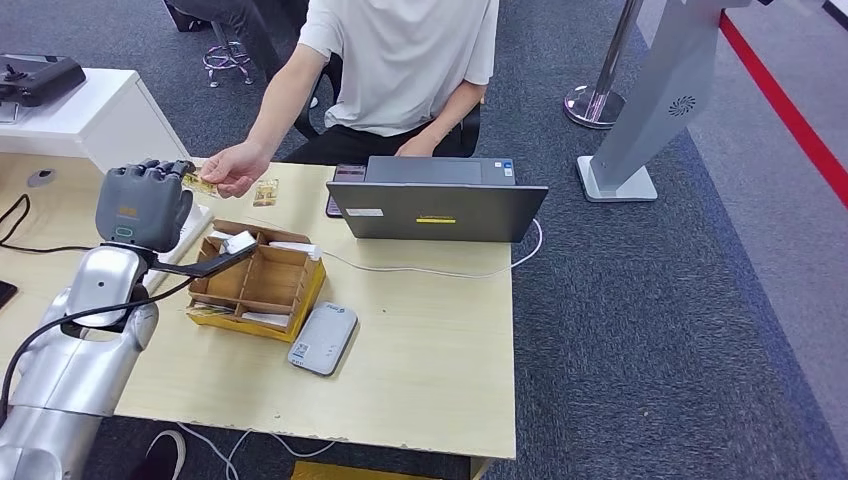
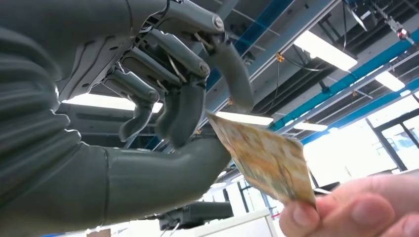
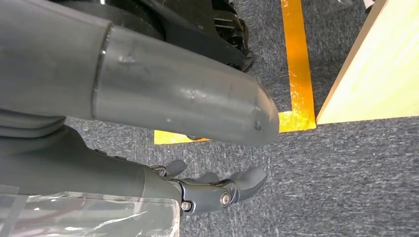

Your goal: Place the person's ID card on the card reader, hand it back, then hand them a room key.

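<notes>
My left hand [image 1: 145, 200] is raised over the table's left side, right in front of the person's hand [image 1: 235, 168]. The person pinches a yellow-patterned ID card [image 2: 264, 158] by its far end. The card's near corner lies on my thick thumb [image 2: 197, 158], under my curled fingers [image 2: 232, 74]; a thin gap shows between the nearest fingertip and the card. The grey-white card reader [image 1: 323, 338] lies flat near the table's front. My right hand [image 3: 217, 190] hangs beside the table over the carpet, fingers loosely extended and holding nothing.
A wooden divided box [image 1: 255, 280] with cards stands between my left hand and the reader. Another yellowish card [image 1: 265, 192] lies on the table [image 1: 430, 350] by the person's hand. A grey laptop [image 1: 437, 200] sits at the back. Cables trail over the left edge.
</notes>
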You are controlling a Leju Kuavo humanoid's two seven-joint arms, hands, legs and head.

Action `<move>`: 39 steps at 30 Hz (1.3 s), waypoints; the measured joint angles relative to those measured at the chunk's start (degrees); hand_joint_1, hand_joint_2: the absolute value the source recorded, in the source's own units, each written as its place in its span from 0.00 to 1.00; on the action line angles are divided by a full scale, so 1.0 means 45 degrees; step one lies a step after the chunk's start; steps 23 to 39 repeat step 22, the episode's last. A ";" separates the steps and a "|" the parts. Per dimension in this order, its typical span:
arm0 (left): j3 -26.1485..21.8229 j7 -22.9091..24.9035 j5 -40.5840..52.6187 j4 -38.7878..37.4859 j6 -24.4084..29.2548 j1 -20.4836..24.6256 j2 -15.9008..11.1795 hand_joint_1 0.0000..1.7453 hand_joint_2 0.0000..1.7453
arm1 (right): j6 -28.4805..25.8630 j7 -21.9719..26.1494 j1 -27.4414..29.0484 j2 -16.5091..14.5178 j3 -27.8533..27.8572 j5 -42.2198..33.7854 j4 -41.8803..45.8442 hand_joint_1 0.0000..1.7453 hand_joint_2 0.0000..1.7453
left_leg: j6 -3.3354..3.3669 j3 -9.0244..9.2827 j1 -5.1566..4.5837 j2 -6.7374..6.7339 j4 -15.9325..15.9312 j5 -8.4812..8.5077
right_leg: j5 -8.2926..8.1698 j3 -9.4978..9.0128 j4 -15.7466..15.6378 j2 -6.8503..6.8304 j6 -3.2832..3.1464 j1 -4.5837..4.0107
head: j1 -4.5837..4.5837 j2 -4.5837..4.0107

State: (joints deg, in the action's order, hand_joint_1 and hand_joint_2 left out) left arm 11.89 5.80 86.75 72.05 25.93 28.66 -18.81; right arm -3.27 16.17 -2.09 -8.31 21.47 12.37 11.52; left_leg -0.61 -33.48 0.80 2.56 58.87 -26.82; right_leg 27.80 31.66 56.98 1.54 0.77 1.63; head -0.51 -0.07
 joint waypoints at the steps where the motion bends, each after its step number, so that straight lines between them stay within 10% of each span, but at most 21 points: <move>1: 0.0000 0.0016 0.0001 -0.0080 0.0027 -0.0003 0.0038 0.00 1.00 | -0.0025 -0.0013 0.0021 0.0000 0.0013 -0.0026 0.0000 0.00 0.00 | 0.0000 -0.0002 0.0000 0.0000 0.0000 0.0000 | 0.0000 0.0002 0.0000 -0.0001 0.0000 0.0000 | 0.0000 0.0000; 13: -0.0208 -0.0917 -0.1693 0.0322 0.0578 -0.1198 0.0208 0.00 1.00 | -0.0220 -0.0214 0.0162 0.0021 0.0334 -0.0171 0.0000 0.00 0.00 | 0.0000 -0.0009 0.0002 -0.0009 -0.0006 -0.0004 | 0.0001 -0.0002 0.0007 0.0009 0.0000 -0.0001 | -0.0001 0.0000; 22: -0.4515 -0.5970 -1.3003 0.4895 -0.1546 -0.7219 0.0097 0.00 1.00 | -0.0605 -0.0005 0.0450 0.0024 0.1186 -0.0740 0.0000 0.00 0.00 | 0.0005 0.0001 0.0004 -0.0161 -0.0016 -0.0090 | 0.0052 0.0046 0.0005 0.0166 -0.0005 -0.0003 | -0.0019 0.0000; 39: -0.4515 -0.5970 -1.3003 0.4895 -0.1546 -0.7219 0.0097 0.00 1.00 | -0.0605 -0.0005 0.0450 0.0024 0.1186 -0.0740 0.0000 0.00 0.00 | 0.0005 0.0001 0.0004 -0.0161 -0.0016 -0.0090 | 0.0052 0.0046 0.0005 0.0166 -0.0005 -0.0003 | -0.0019 0.0000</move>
